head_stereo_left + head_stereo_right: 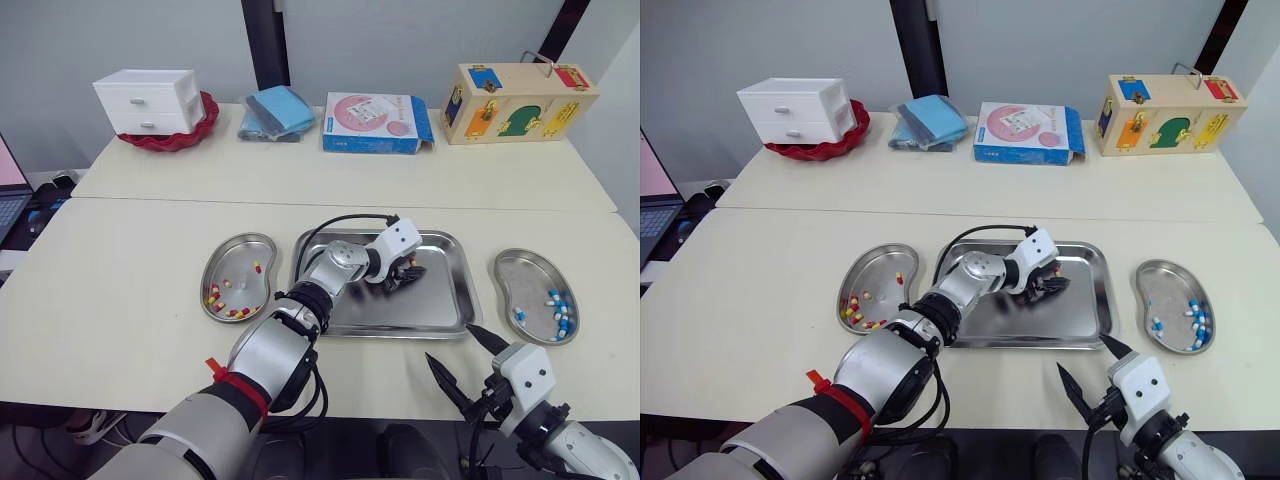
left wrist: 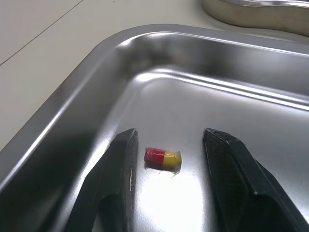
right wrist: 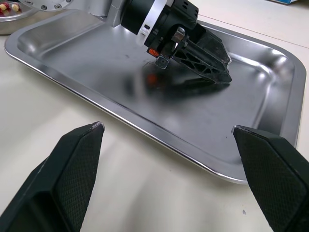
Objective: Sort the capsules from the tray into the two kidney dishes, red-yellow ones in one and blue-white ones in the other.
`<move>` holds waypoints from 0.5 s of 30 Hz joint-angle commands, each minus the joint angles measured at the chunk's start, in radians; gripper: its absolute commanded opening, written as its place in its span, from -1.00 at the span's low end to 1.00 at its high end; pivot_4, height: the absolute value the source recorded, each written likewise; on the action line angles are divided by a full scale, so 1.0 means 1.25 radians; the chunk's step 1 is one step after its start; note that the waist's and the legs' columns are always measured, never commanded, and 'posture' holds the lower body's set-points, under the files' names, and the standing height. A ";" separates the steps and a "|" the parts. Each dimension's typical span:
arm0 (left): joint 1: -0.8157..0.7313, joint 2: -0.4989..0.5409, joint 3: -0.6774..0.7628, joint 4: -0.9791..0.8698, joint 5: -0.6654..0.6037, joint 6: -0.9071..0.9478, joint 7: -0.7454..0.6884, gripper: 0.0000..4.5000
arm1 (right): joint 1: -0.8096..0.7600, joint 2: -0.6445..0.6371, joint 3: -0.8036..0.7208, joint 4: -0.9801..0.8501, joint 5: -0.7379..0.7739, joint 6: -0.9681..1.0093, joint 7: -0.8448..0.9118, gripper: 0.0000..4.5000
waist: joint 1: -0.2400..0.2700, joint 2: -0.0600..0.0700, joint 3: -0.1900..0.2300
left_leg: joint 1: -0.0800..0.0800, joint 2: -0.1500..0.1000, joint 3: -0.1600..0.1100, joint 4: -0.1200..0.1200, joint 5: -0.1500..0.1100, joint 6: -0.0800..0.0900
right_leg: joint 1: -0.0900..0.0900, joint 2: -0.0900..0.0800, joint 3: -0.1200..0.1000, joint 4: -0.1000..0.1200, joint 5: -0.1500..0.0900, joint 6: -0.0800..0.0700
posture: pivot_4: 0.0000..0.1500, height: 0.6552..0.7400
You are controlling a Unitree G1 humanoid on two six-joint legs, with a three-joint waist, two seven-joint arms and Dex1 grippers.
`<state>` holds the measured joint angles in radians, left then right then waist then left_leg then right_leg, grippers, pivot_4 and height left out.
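Left gripper (image 2: 170,135) – lowered onto the floor of the tray (image 1: 450,310), at about one o'clock from the tray's centre. Its two black fingers stand a narrow way apart and straddle one red-yellow capsule (image 2: 163,159). That capsule lies flat on the steel between them, closer to one finger, and is not lifted.

At nine o'clock of the tray, just beside it, sits the left kidney dish (image 1: 215,262). It holds a loose group of red-yellow capsules (image 1: 228,310), most of them gathered at its six o'clock end. The tray lies at the middle of the table (image 1: 120,290), and its bare floor reflects the arm above it.

At three o'clock of the tray, a little apart from it, sits the right kidney dish (image 1: 510,265). The blue-white capsules (image 1: 560,310) in it lie mostly toward its four o'clock side.

Right gripper (image 3: 166,127) – held above the near table edge at about five o'clock of the tray. Its fingers are spread wide and carry nothing.

Along the twelve o'clock edge of the table stand a white drawer unit (image 1: 150,100) in a red bowl (image 1: 190,135), folded blue cloths (image 1: 278,110), a blue and pink box (image 1: 375,122) and a wooden latch box (image 1: 515,100).
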<state>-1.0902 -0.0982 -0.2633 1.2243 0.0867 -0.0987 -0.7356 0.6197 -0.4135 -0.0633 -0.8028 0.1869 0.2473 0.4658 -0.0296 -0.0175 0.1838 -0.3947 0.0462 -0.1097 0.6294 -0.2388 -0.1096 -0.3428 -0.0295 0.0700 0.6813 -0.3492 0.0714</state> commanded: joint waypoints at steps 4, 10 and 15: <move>0.003 -0.011 0.000 0.007 0.025 -0.001 -0.009 -0.60 | 0.005 -0.002 -0.004 -0.045 0.007 0.006 -0.009 1.00 | 0.000 0.000 0.000 | 0.000 0.000 0.000 0.000 0.000 0.000 | 0.000 0.000 0.000 0.000 0.000 0.000 | 1.00 1.00; 0.005 -0.011 0.009 -0.003 0.024 -0.004 -0.026 -0.81 | 0.001 -0.005 -0.008 -0.039 0.008 0.008 -0.006 1.00 | 0.000 0.000 0.000 | 0.000 0.000 0.000 0.000 0.000 0.000 | 0.000 0.000 0.000 0.000 0.000 0.000 | 1.00 1.00; 0.028 0.025 0.030 -0.110 -0.010 0.000 -0.099 -0.81 | 0.007 -0.017 -0.013 -0.029 0.000 -0.011 0.008 1.00 | -0.001 0.000 0.000 | 0.000 0.000 0.000 0.000 0.000 0.000 | 0.000 0.000 0.000 0.000 0.000 0.000 | 1.00 1.00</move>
<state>-1.0656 -0.0859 -0.2469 1.1837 0.1014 -0.0955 -0.8143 0.6194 -0.4267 -0.0636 -0.8129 0.1814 0.2629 0.4660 -0.0311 -0.0173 0.1837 -0.3941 0.0462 -0.1097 0.6293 -0.2388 -0.1096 -0.3425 -0.0294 0.0701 0.6816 -0.3492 0.0714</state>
